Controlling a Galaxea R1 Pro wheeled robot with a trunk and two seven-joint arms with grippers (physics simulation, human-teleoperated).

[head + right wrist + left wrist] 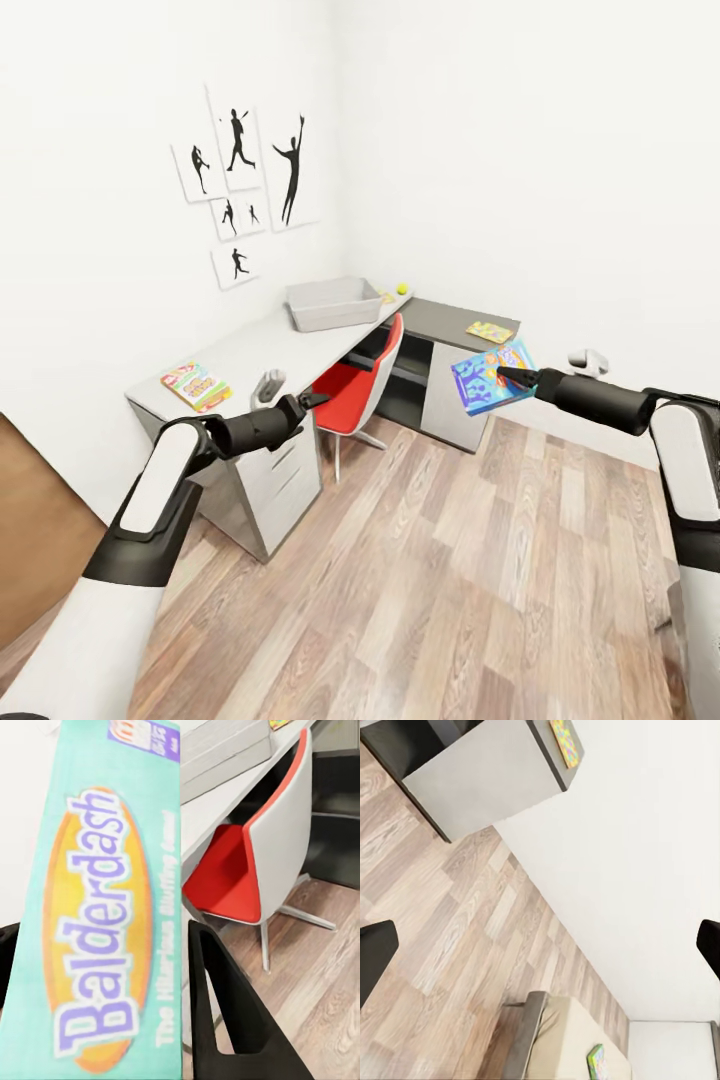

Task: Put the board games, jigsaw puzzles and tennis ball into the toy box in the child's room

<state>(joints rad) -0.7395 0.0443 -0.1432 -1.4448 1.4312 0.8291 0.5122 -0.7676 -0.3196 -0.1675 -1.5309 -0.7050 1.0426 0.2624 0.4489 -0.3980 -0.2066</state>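
My right gripper (506,377) is shut on a blue Balderdash board game (491,376), held in the air right of the desk; the right wrist view shows its teal side (97,915) against a black finger (225,1012). The grey toy box (333,303) stands on the L-shaped desk (260,345). The tennis ball (402,289) lies beyond it. A colourful box (196,386) rests on the desk's near left end and another (489,331) on the dark right section. My left gripper (312,399) is open and empty. A bed (562,1042) carries one more game (596,1061).
A red chair (358,385) is tucked under the desk between my arms. Drawers (285,475) close off the desk's near end. Silhouette posters (245,170) hang on the left wall. Wood floor (450,580) stretches ahead.
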